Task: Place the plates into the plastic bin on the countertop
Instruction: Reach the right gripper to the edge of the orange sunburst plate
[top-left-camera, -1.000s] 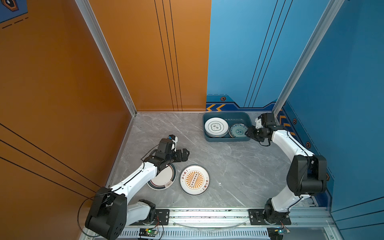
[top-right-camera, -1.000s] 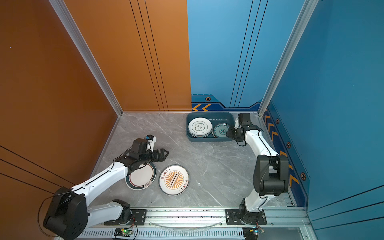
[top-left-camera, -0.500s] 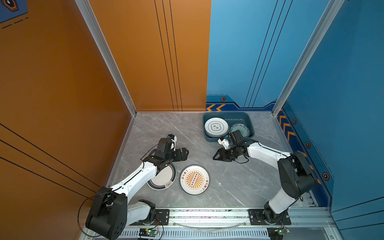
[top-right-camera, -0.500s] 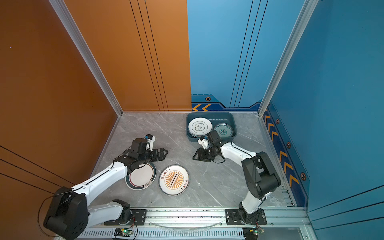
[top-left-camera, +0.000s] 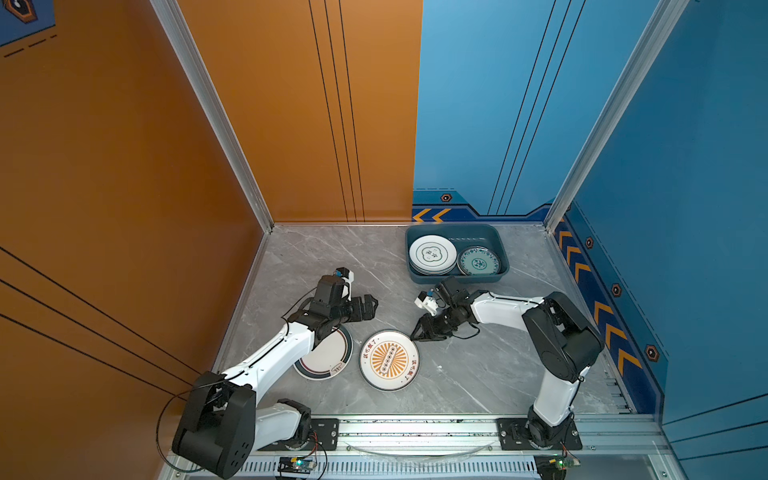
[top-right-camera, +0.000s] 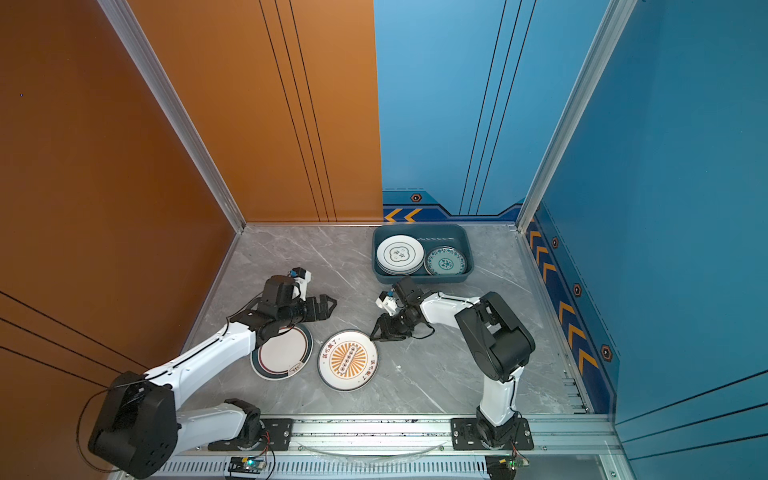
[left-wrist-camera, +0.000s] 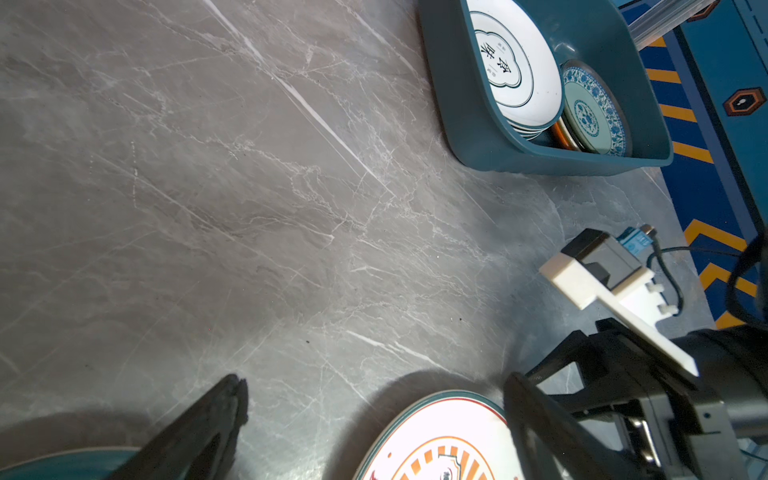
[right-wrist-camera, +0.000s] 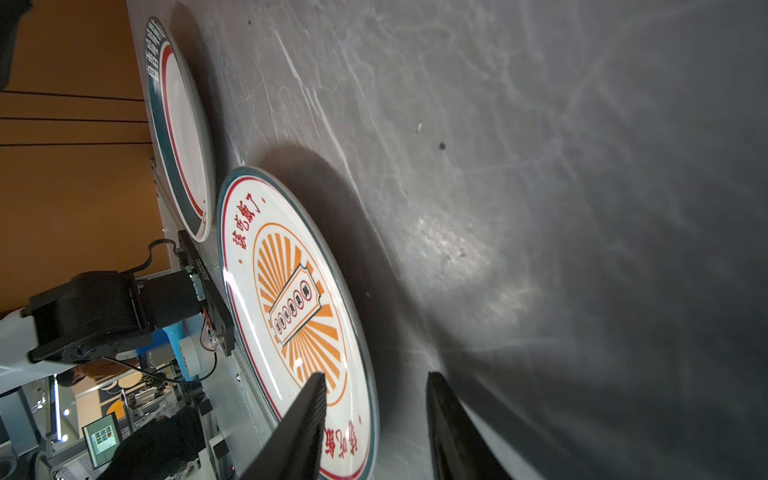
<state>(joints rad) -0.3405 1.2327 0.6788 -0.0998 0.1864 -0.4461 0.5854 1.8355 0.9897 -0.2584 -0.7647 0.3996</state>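
Note:
A white plate with an orange sunburst (top-left-camera: 389, 360) (top-right-camera: 348, 360) (right-wrist-camera: 291, 299) lies flat on the countertop (top-left-camera: 478, 374) near the front. My right gripper (top-left-camera: 415, 334) (top-right-camera: 375, 335) (right-wrist-camera: 376, 376) is low at its far right edge, jaws apart and straddling the rim, one finger over the plate and one beside it. A white dark-rimmed plate (top-left-camera: 332, 361) (top-right-camera: 282, 353) lies to its left, partly under my left arm. My left gripper (top-left-camera: 372, 307) (top-right-camera: 330, 305) (left-wrist-camera: 374, 380) hangs wide open and empty beyond that plate. The plastic bin (top-left-camera: 457, 277) (top-right-camera: 424, 277) (left-wrist-camera: 465, 104) holds stacked plates.
In the bin a cloud-emblem plate (top-left-camera: 432, 254) tops a stack, beside a teal patterned plate (top-left-camera: 478, 262). An aluminium rail (top-left-camera: 415, 428) runs along the front edge. An orange wall closes the left side and a blue wall the right; the back wall is half orange, half blue.
My right arm has swung from the bin's right side down and across to the sunburst plate's edge. The left arm has stayed put.

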